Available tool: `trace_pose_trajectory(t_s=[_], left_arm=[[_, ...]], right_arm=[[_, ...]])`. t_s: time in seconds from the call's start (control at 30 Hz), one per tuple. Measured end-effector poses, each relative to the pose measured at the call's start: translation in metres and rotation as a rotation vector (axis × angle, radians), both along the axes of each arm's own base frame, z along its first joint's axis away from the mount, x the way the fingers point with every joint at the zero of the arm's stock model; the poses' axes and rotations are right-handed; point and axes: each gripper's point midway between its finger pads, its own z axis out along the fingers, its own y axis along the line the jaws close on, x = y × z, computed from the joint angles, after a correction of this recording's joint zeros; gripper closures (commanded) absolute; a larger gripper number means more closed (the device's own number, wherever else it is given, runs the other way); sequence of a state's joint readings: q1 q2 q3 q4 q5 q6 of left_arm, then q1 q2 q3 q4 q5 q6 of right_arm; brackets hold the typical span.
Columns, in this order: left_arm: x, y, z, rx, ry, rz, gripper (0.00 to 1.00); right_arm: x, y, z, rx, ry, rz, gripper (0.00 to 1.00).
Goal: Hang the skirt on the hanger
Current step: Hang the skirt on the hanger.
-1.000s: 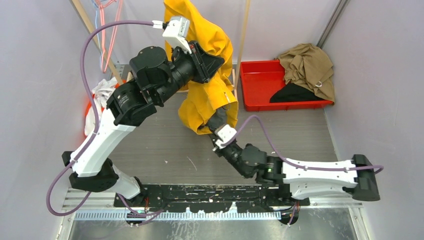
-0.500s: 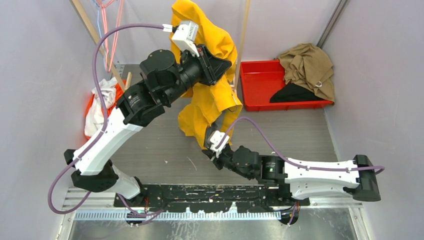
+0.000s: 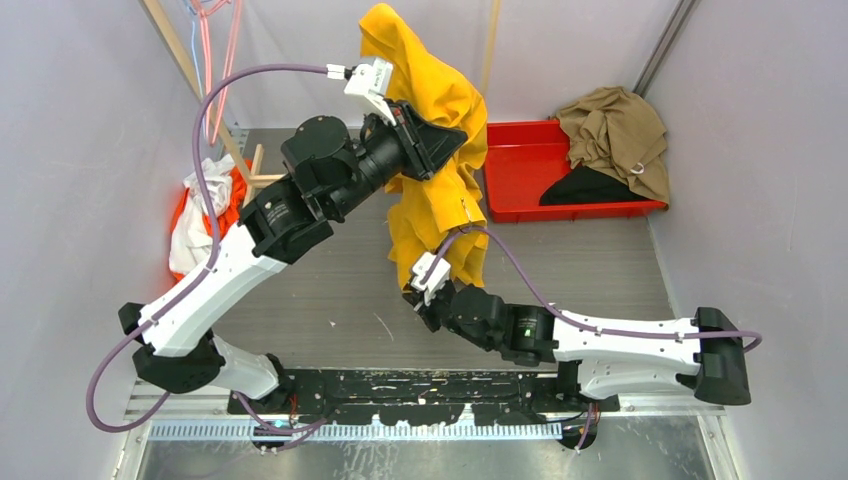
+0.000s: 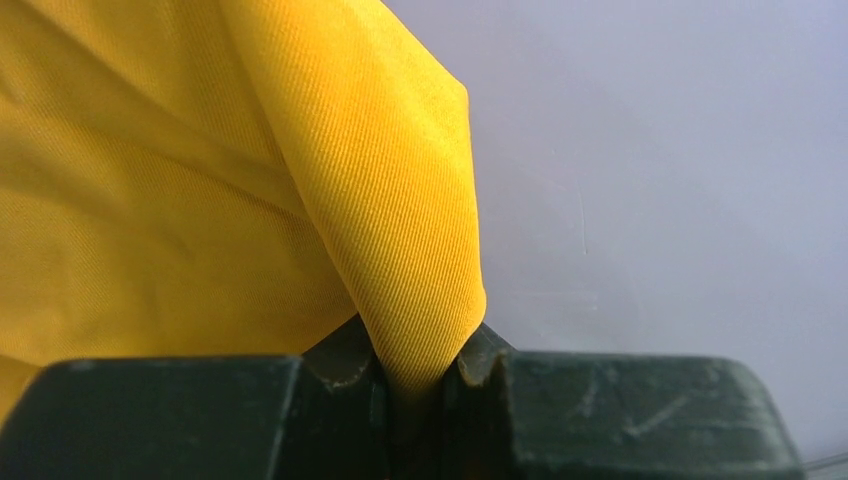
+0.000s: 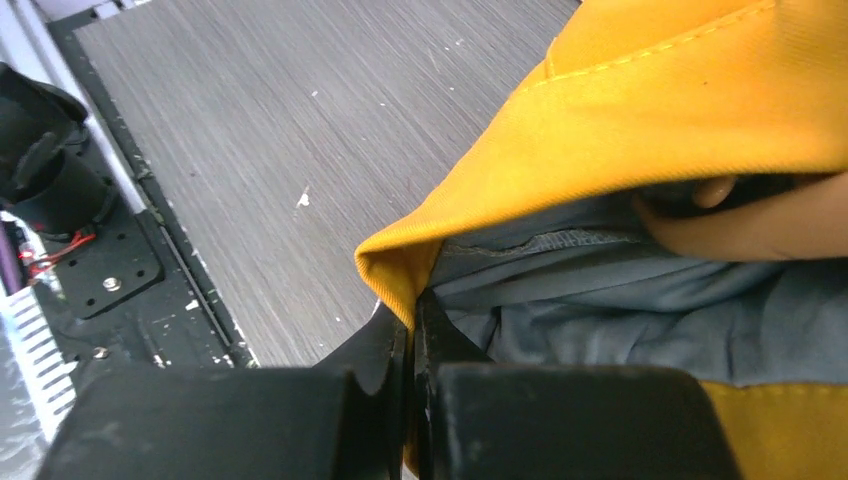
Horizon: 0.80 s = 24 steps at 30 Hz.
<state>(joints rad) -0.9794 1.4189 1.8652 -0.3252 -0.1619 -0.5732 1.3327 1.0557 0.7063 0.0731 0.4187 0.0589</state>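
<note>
Yellow skirt edges in left gripper, right gripper; table below.

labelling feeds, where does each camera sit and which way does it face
Top external: fixed above and behind the robot, looking down at the table; left arm and right arm show, holding the yellow skirt.
Left wrist: on its arm, looking along the left claw at pinched skirt fabric, pale wall behind.
Right wrist: on its arm, looking down past the right claw, shut on the hem, to the table.
Shared: all three show the skirt.
</note>
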Motion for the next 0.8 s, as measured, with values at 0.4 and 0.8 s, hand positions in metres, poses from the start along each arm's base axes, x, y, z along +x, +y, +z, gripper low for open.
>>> trace_pose_trajectory(t_s=[0.4,0.8], left_arm=[[-0.009,0.007,0.027,-0.089,-0.085,-0.008,1.00],[-0.017,0.008,0.029,-0.054,-0.145,-0.044,1.00]], right_arm=[[-0.058,-0.072,0.115,0.253,-0.078,0.074,0.99],[-0.042,-0.055,0.114,0.057,-0.119,-0.022,0.56]])
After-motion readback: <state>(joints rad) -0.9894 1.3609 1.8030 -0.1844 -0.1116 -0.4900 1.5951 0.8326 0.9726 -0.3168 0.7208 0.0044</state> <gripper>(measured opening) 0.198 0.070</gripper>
